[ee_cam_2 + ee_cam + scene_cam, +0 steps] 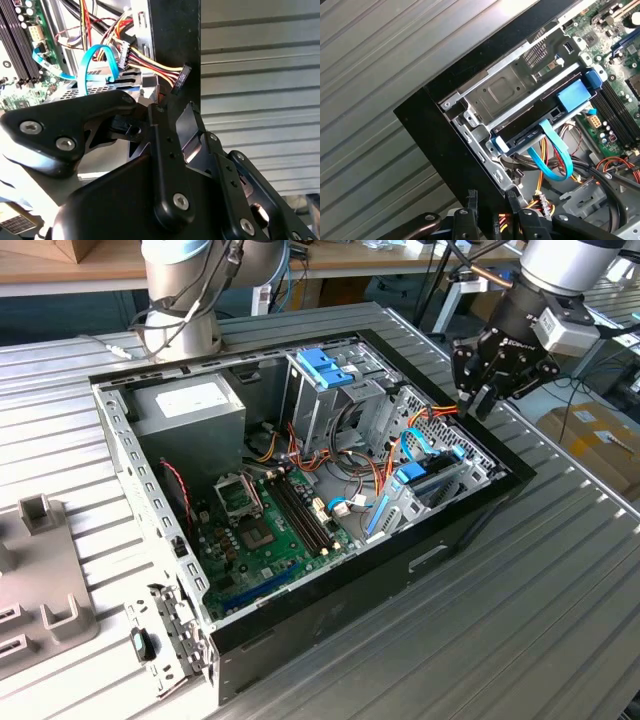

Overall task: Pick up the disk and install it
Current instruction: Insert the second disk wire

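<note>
Near edge of table [560, 640], exterior view's left: grey moulded fixture [40, 590], nothing on it

Next in: open computer case [330, 615] lying flat on the slatted table, black near wall toward the camera, side panel off. Green motherboard [265, 525] across the case floor

Beyond the board, against the case wall on the exterior view's right: drive cage with the disk [430, 480] inside it. In the first wrist view, seen as a dark flat slab in a bright blue carrier, slid into the cage slot, pale blue ribbon cable [555, 160] looped at one end. Judged seated or very nearly so; latch condition not readable

Long axis of the disk: square to that wall, running from it in toward the case's inside

Gripper [487, 390]: raised above the middle part of the same wall, clear of the metalwork. Nothing seen carried. Released or clenched: neither, part open

Key relation: disk below the pincer and toward the near edge of the table from it, inward from the wall. Single arm, so no question of which is nearer

Farther back: bare blue bracket [325, 365] atop the second cage, grey metal box with white sticker [190, 405] at the case's far left corner, arm base [180, 300] on the table's far edge
</note>
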Tool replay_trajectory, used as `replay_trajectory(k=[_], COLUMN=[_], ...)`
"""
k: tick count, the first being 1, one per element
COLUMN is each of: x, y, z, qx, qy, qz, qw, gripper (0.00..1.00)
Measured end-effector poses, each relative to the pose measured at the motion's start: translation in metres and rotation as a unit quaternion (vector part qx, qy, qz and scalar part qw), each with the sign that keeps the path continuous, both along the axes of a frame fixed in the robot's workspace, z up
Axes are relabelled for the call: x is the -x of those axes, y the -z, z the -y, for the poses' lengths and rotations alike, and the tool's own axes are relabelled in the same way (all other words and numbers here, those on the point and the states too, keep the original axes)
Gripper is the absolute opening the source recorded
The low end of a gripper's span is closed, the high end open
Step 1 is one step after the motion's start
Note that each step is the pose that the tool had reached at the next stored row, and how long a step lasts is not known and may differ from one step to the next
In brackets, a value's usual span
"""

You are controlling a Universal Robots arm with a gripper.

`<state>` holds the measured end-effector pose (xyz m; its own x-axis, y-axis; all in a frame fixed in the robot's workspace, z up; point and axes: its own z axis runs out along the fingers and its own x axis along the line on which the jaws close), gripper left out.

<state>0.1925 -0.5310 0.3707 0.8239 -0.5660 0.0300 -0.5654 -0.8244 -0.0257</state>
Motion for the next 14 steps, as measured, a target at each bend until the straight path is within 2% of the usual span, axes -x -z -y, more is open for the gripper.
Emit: replay_trajectory(k=[3,5,9,14], x=[-0.0006,-0.0024,-0.0057,-0.0063], y=[0.0005,0.0005,0.0010,0.0016], z=[-0.0030,-0.0064,-0.0104,-0.0113], qx=[0.0000,0.0000,0.0000,0.0001], qy=[-0.012,-0.015,-0.021,-0.025], qz=[0.0002,0.0002,0.0002,0.0002], qw=[0.99993,0.99989,0.99978,0.99969], gripper=[0.36,0.36,0.36,0.36])
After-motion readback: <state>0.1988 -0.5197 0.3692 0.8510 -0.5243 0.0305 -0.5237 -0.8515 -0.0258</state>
